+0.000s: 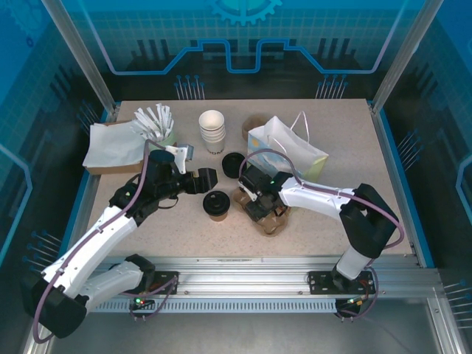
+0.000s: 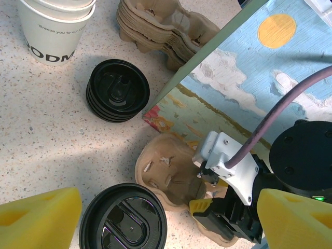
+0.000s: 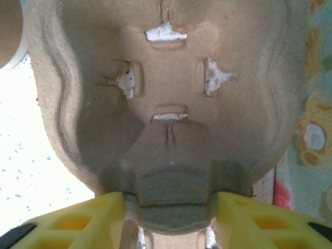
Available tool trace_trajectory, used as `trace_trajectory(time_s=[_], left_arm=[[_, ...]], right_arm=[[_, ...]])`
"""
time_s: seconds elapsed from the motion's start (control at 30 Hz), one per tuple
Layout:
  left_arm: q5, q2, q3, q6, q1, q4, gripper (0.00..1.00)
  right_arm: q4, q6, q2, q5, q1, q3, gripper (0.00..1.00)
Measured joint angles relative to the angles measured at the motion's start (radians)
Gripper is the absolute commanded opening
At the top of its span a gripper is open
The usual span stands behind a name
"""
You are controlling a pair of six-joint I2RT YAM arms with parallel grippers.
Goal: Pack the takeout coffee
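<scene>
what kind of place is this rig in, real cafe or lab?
Most likely a lab robot cell staged as a takeout coffee counter. Aluminium frame posts and blue printed backdrop panels enclose the table. On it sit a stack of white cups, pulp cup carriers and a paper bag.

Speckled table (image 1: 354, 140) — takeout coffee (image 1: 217, 204), white cups (image 1: 212, 131), lids (image 1: 233, 164) (stacked), bag (image 1: 291, 151), pulp carrier (image 1: 274, 221).

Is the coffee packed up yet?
Not yet. Done: the brown paper cup with its black plastic lid is closed, standing on the table. In hand: the right gripper pinches the brown moulded-pulp cup carrier; the left gripper hangs open. Left: cup into carrier, then probably into the painted paper bag.
</scene>
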Motion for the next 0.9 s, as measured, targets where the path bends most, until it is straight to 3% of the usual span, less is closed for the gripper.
trace_trajectory(time_s=[0.37,0.9], left_arm=[[0.000,-0.003,-0.006,-0.004,0.000,0.002,0.89],[0.000,-0.009,-0.018,-0.006,0.000,0.003,0.89]], right_arm=[[0.000,-0.007,0.018,-0.014,-0.007,0.009,0.49],[-0.028,-0.009,-0.027,-0.018,-0.006,0.014,0.27]])
